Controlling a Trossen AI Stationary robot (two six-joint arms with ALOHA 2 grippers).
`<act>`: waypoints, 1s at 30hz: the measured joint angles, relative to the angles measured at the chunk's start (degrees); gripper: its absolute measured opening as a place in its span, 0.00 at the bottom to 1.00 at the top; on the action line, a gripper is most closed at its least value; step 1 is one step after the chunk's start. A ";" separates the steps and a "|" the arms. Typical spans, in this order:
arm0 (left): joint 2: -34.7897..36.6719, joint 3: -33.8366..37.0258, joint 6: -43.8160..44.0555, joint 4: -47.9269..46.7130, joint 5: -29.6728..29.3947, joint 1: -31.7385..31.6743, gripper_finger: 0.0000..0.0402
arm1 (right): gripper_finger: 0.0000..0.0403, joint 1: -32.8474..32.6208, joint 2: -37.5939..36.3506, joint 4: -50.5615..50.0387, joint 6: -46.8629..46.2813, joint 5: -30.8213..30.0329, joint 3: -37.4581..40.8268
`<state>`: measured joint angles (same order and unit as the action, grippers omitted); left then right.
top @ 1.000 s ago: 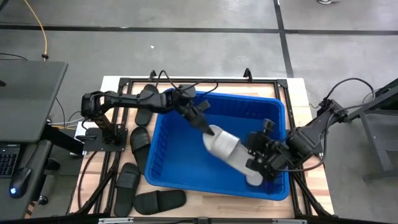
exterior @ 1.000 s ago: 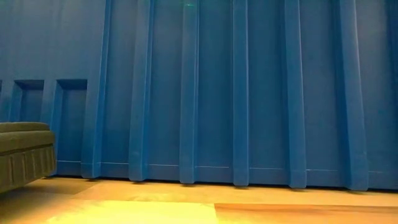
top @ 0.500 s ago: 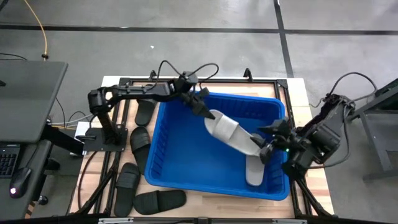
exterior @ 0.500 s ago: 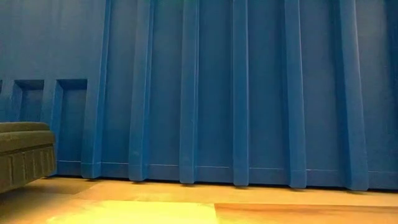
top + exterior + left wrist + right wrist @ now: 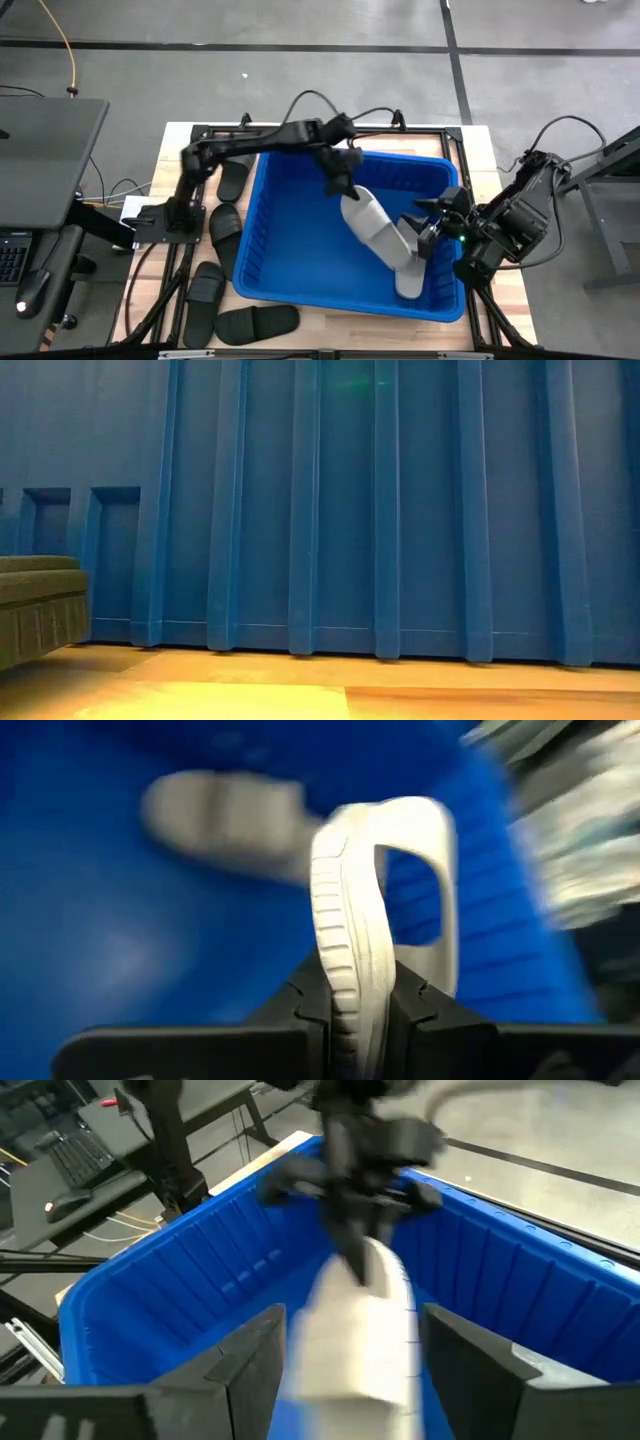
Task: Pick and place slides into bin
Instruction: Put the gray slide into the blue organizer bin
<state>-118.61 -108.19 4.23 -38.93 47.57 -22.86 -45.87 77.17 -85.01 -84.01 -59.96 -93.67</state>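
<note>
right pincer (image 5: 425, 226) let go, now open; left pincer (image 5: 340, 186) clamps grey slide (image 5: 375, 225) over bin (image 5: 290, 280).

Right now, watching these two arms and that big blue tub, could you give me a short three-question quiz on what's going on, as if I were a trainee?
1. True or false: the left gripper has its fingers shut on a light grey slide.
2. Multiple choice: where is the right gripper? A) over the dark slides on the table, B) at the blue bin's right side with fingers apart, C) outside the picture.
3. Fill in: the dark slides not yet in the bin lie on the table to the bin's ____ in the high view.

Key: 1 true; 2 B; 3 left.
</note>
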 joint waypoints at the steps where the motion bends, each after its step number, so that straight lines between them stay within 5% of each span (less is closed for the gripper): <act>1: -1.65 -2.80 -2.34 -3.35 -2.24 -0.05 0.05 | 0.54 0.00 0.01 0.08 0.00 -0.01 0.00; 9: -7.78 -17.90 -9.27 -8.02 -5.79 2.49 0.05 | 0.53 0.00 0.02 0.41 0.00 0.04 0.00; 21: -8.15 -18.88 -11.65 -4.48 -11.37 5.56 0.05 | 0.52 0.20 0.04 1.51 0.00 0.40 0.00; 30: -9.72 -18.77 -13.24 -0.68 -11.70 9.06 0.05 | 0.51 0.31 0.07 4.95 -1.30 17.67 0.00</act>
<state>-128.33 -126.96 -9.01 -39.60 35.88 -13.80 -45.55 77.23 -80.06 -85.31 -42.29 -93.67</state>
